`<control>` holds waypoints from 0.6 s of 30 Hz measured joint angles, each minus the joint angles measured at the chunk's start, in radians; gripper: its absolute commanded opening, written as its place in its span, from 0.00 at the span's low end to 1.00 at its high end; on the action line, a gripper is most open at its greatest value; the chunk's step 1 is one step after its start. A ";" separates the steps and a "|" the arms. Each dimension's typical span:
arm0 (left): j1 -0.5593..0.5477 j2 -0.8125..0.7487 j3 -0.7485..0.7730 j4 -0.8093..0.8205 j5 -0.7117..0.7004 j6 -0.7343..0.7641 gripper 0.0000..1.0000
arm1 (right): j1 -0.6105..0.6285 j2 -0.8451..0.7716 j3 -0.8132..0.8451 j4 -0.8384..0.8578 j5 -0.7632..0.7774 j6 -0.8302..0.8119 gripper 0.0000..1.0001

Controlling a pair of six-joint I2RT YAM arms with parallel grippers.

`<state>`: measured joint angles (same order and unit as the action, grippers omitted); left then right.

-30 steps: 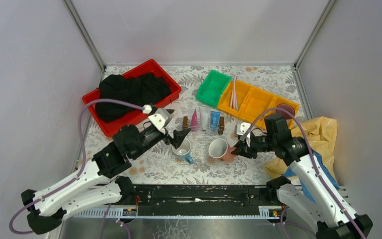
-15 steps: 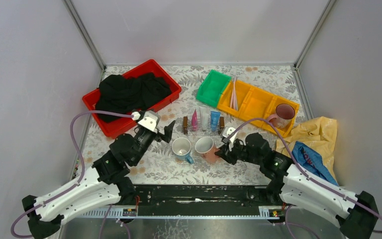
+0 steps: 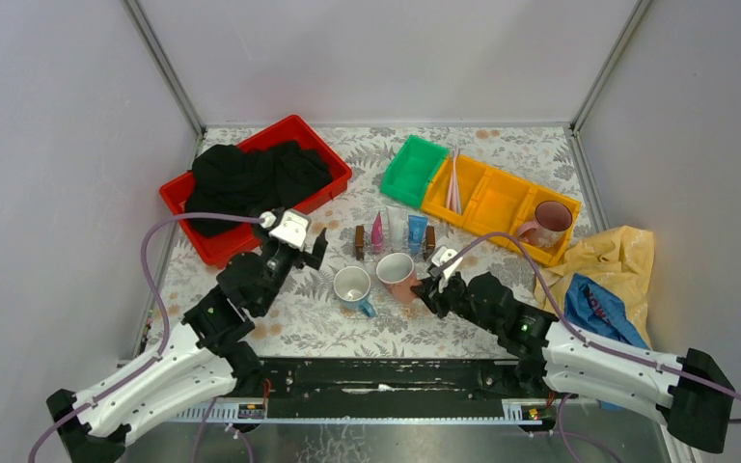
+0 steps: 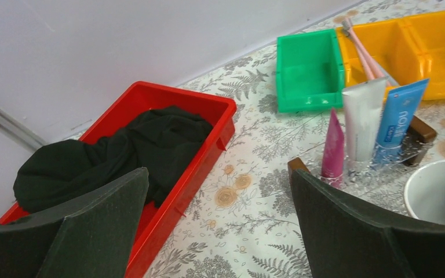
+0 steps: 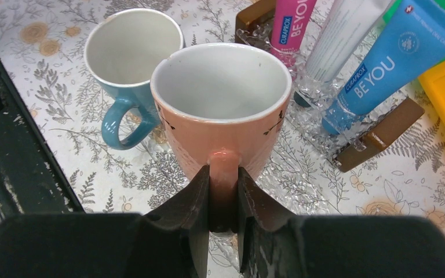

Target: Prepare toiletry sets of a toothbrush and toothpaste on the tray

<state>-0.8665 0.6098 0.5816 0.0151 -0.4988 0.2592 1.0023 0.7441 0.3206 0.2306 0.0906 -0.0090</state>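
My right gripper is shut on the handle of the pale pink mug. That mug is held right beside the white-blue mug. Just behind them, magenta, white and blue toothpaste tubes stand on a clear tray with brown handles. Whether the pink mug rests on that tray I cannot tell. Pale toothbrushes lie in the orange bin. My left gripper hangs open and empty, left of the white-blue mug.
A red bin holds black cloth at the back left. A green bin adjoins the orange one, where a dark pink mug stands. A yellow bag with a blue item lies at the right. A black rail runs along the front.
My right gripper has carried the pale pink mug left and farther back, up beside the white-blue mug. My left gripper has drawn back leftward from the white-blue mug, still open.
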 measured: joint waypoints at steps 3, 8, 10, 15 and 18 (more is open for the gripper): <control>0.058 0.002 -0.004 0.000 0.040 -0.015 1.00 | 0.000 0.044 -0.004 0.029 0.023 0.016 0.02; 0.102 0.002 -0.008 0.000 0.094 -0.036 1.00 | 0.000 0.110 -0.004 0.068 0.045 0.042 0.04; 0.108 0.002 -0.010 -0.001 0.109 -0.041 1.00 | 0.000 0.135 -0.004 0.088 0.056 0.054 0.03; 0.112 0.002 -0.013 0.000 0.132 -0.045 1.00 | 0.000 0.186 -0.006 0.154 0.062 0.076 0.04; 0.117 0.003 -0.014 0.000 0.139 -0.047 1.00 | 0.000 0.201 -0.011 0.195 0.076 0.087 0.05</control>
<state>-0.7490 0.6125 0.5678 0.0151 -0.3595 0.2119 1.0023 0.9447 0.3092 0.4255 0.1669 0.0784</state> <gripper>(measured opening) 0.997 0.251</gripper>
